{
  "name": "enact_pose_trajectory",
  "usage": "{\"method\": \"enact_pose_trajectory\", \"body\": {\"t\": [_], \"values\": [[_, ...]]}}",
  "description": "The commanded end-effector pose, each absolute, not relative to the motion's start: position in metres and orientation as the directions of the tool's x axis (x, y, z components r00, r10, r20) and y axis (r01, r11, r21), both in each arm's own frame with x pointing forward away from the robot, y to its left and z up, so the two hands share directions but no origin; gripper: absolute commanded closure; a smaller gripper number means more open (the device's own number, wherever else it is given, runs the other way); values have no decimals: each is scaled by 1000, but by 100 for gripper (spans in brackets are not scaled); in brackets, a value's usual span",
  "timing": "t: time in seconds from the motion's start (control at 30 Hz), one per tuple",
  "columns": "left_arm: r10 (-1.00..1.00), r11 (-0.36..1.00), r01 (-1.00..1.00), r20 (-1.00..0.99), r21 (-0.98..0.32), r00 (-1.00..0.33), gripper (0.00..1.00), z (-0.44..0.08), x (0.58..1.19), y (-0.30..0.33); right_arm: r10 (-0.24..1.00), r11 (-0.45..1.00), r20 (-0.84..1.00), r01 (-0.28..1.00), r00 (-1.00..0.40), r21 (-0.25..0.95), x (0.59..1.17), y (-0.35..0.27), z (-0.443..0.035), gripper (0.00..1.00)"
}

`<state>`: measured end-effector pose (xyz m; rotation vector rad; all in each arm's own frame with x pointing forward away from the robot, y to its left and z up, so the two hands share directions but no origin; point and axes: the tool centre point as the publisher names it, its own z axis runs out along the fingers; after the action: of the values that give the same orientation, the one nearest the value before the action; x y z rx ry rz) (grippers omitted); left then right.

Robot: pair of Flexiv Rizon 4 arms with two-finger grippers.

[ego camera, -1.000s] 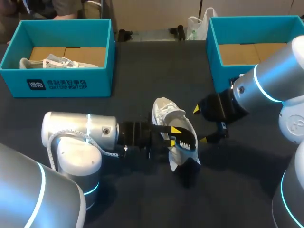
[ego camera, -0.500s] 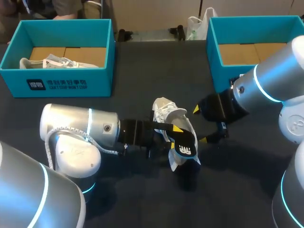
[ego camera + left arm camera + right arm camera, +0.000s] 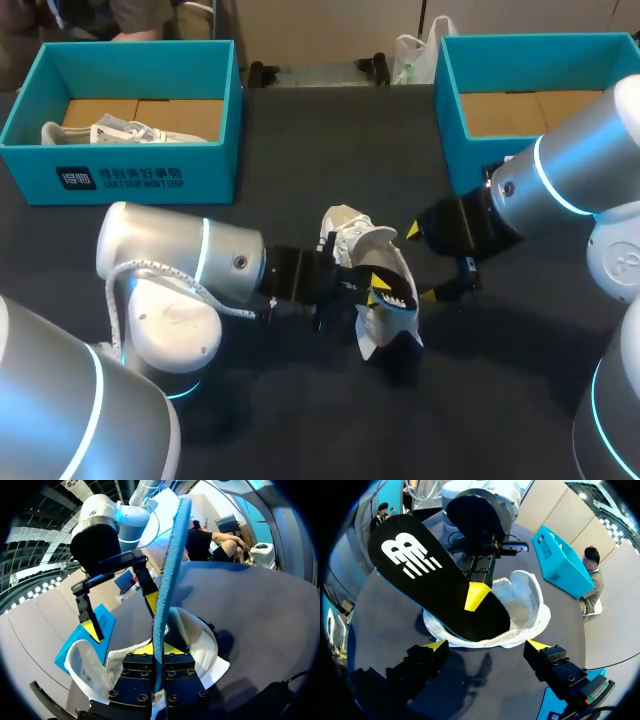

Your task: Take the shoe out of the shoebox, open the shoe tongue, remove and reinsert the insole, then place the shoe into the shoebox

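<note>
The desk (image 3: 290,420) had a dark, matte surface. The white shoe (image 3: 352,238) lay on it near the middle, between the two arms and outside both boxes. The left claw (image 3: 378,290) was clamped on the insole (image 3: 422,575), one finger on its black upper face and one on its blue underside. One end of the insole sat in the shoe opening; the other end projected out of the shoe. The right claw (image 3: 420,262) was positioned just beside the shoe with its fingers apart, holding nothing. A teal shoebox (image 3: 130,178) at the far left corner contained a second white shoe (image 3: 112,131). Another teal shoebox (image 3: 449,110) stood at the far right.
</note>
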<state>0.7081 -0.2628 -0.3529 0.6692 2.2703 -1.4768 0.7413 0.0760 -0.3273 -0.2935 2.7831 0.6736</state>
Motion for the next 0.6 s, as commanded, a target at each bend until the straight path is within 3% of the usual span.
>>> {"method": "enact_pose_trajectory", "body": {"t": [0.03,0.57,0.6], "values": [[190,362,560,-529,-746,-827,100,-359,713,-267,-132,873,-299,-254,-945,417,741,77,-328,0],[136,394,525,-517,-754,-845,100,-367,721,-260,-132,873,-299,-254,-945,417,741,77,-328,0],[131,388,521,-515,-760,-847,90,-365,721,-260,-132,873,-299,-254,-945,417,741,77,-328,0]]}}
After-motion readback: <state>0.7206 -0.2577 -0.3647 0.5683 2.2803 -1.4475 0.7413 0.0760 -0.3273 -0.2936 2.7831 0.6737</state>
